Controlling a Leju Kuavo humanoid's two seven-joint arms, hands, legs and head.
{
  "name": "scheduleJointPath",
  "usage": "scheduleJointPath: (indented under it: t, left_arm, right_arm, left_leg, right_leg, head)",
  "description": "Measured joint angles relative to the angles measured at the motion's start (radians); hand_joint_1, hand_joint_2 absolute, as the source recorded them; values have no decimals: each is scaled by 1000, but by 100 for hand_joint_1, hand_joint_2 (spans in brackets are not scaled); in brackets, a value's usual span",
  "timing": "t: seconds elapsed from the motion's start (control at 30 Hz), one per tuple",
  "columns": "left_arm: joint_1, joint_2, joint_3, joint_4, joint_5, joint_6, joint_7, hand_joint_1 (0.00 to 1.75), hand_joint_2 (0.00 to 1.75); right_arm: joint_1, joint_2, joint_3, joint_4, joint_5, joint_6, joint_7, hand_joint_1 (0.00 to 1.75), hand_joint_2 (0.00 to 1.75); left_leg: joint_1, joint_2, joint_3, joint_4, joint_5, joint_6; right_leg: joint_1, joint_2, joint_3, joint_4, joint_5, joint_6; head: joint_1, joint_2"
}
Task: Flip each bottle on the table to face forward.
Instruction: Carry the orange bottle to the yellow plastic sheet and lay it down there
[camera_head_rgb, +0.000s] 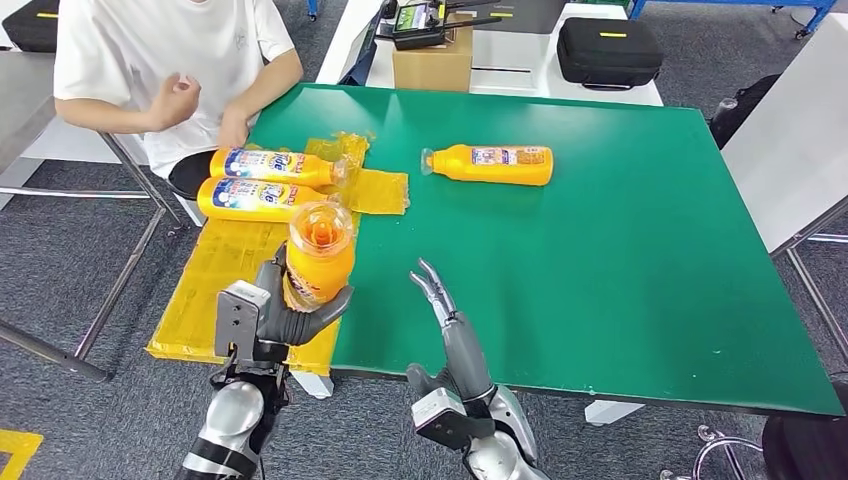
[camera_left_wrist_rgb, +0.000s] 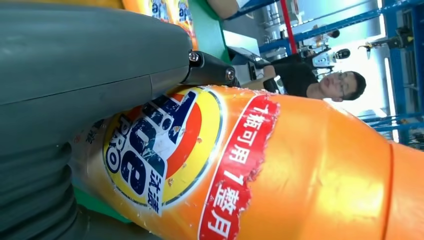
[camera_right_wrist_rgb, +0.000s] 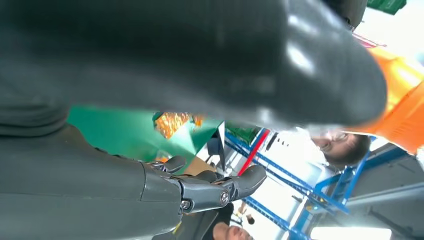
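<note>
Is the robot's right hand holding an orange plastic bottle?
No, the right hand is empty with fingers apart; the left hand grips the orange plastic bottle.

The green table (camera_head_rgb: 620, 260) carries one orange bottle (camera_head_rgb: 492, 164) lying on its side and a yellow sheet (camera_head_rgb: 378, 190), on which two more bottles (camera_head_rgb: 262, 180) lie.

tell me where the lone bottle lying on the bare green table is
In the head view, the lone bottle lies on its side mid-table, right of the yellow plastic sheet.

One orange bottle (camera_head_rgb: 319, 255) stands raised at the table's near left edge, cap end towards the camera. Two labelled bottles (camera_head_rgb: 268, 180) lie side by side on yellow plastic, and a fourth bottle (camera_head_rgb: 492, 164) lies alone mid-table.
</note>
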Motion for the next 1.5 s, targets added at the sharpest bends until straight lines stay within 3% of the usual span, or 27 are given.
scheduleJointPath:
  t: [0.3, 0.47, 0.6, 0.73, 1.03, 1.27, 1.4, 1.5]
  left_arm:
    - [-97, 23, 8, 111, -269, 44, 51, 175, 175]
    - [-129, 32, 10, 161, -304, 53, 62, 175, 175]
    - [-175, 43, 5, 229, -462, 58, 120, 175, 175]
    - [-278, 51, 1, 387, -621, 45, 173, 175, 175]
    - [-514, 62, 14, 772, -816, 30, 343, 175, 175]
    - [-598, 73, 23, 915, -851, 8, 382, 175, 175]
    - [-613, 74, 24, 951, -874, 3, 404, 173, 175]
    - [-629, 76, 24, 975, -906, -17, 430, 158, 175]
  right_arm:
    - [0, 0, -17, 0, -3, 0, -30, 0, 0]
    - [0, 0, -21, 0, -3, 2, -34, 0, 0]
    - [-5, 1, -22, 0, -3, 20, -37, 0, 0]
    - [-17, 8, -23, 1, -3, 48, -38, 0, 0]
    - [-33, 23, -21, 13, -4, 92, -38, 0, 0]
    - [-38, 30, -19, 24, -3, 103, -39, 0, 0]
    - [-40, 31, -19, 28, 0, 103, -43, 0, 175]
    - [-43, 31, -14, 33, 3, 104, -51, 0, 175]
  left_leg:
    - [0, 0, 0, 0, 0, 0]
    - [0, 0, 0, 0, 0, 0]
    - [0, 0, 0, 0, 0, 0]
    - [0, 0, 0, 0, 2, 0]
    - [0, 0, 0, 0, 3, 0]
    - [0, -1, -1, 0, 3, 0]
    - [0, -1, -2, 0, 3, 0]
    - [0, -1, -2, 0, 3, 0]
  right_leg:
    - [0, 0, 0, 0, 0, 0]
    - [0, 0, 0, 0, 0, 0]
    - [0, 0, 0, 0, 0, 0]
    - [0, 0, 0, 0, 1, 0]
    - [0, 0, 0, 1, 2, 1]
    - [0, 0, 0, 1, 1, 1]
    - [0, 0, 0, 1, 1, 1]
    - [0, 0, 0, 1, 2, 1]
  head:
    - [0, 0]
    - [0, 0]
    - [0, 0]
    - [0, 0]
    - [0, 0]
    - [0, 0]
    - [0, 0]
    - [0, 0]
